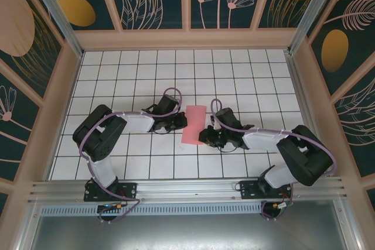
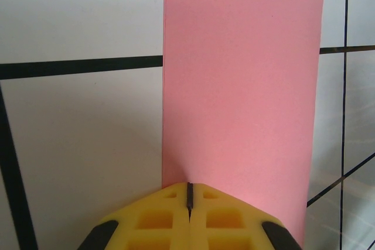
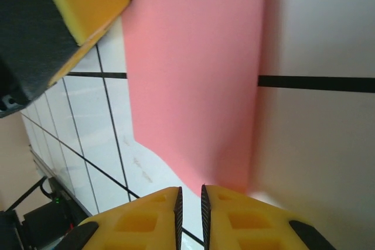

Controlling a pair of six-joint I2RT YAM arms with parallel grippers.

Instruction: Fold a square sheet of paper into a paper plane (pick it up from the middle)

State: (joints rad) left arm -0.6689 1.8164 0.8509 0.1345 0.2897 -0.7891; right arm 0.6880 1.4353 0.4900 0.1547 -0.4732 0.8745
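Top external view: a pink sheet of paper [image 1: 194, 124] is seen lying folded over, its fold still bulging up, in the middle of the white tiled desk [image 1: 135, 68], shaped like a long rectangle. It is flanked by the left arm [image 1: 137, 122] and the right arm [image 1: 266, 139]. The left jaws are squeezed tight together and set against the paper's left edge; whether the paper is pinched cannot be told. The right jaws are set a tiny bit apart at the paper's near right corner, and nothing is seen in the thin gap.
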